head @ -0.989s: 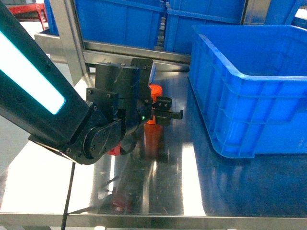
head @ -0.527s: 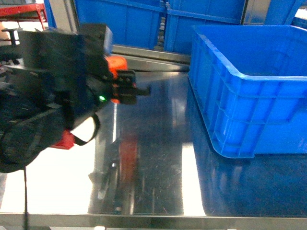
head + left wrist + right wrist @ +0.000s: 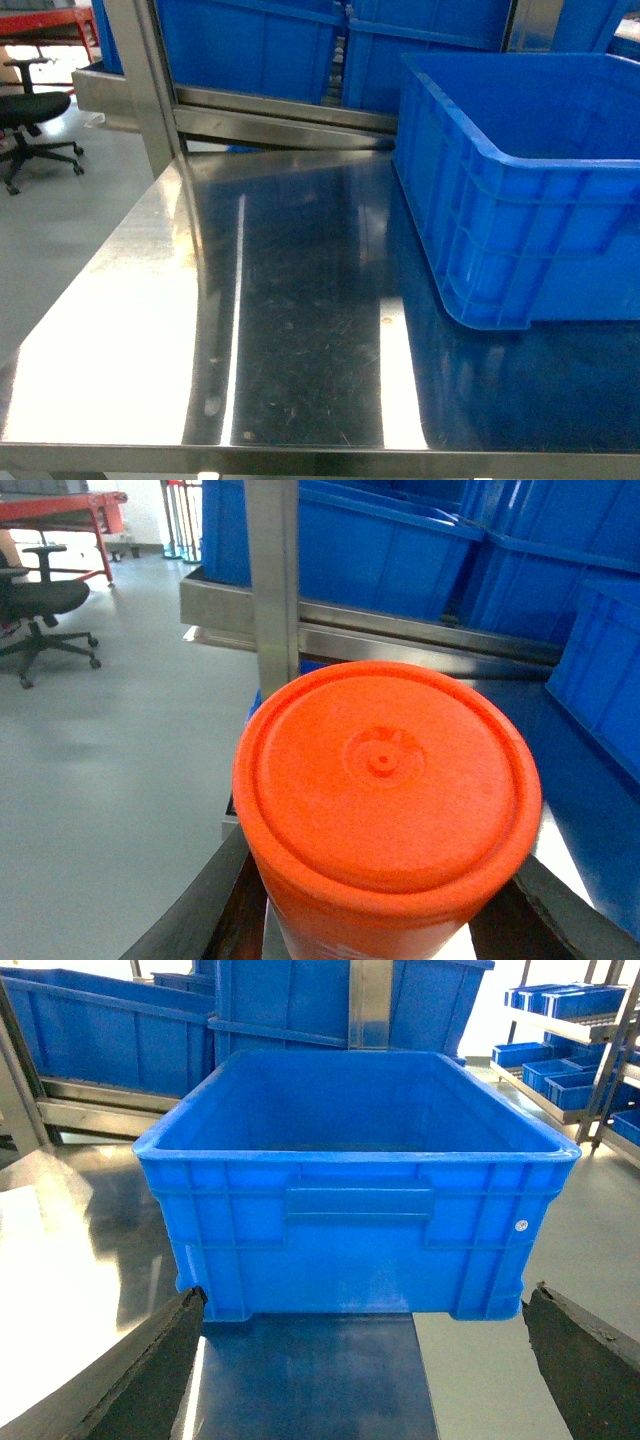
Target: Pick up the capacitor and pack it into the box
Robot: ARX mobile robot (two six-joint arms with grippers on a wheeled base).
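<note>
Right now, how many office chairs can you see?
1. A black office chair stands on the grey floor, far left beyond the steel table; the left wrist view shows it too. Others may be out of frame.

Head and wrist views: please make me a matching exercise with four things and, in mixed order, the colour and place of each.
Things:
1. capacitor
2. crate
3. office chair
4. table

Colour and place:
a. black, far left in the head view
b. shiny steel, under the crate
c. orange, close before the left wrist camera
d. blue, standing on the table

Pairs: 1-c, 2-d, 3-a, 4-b
</note>
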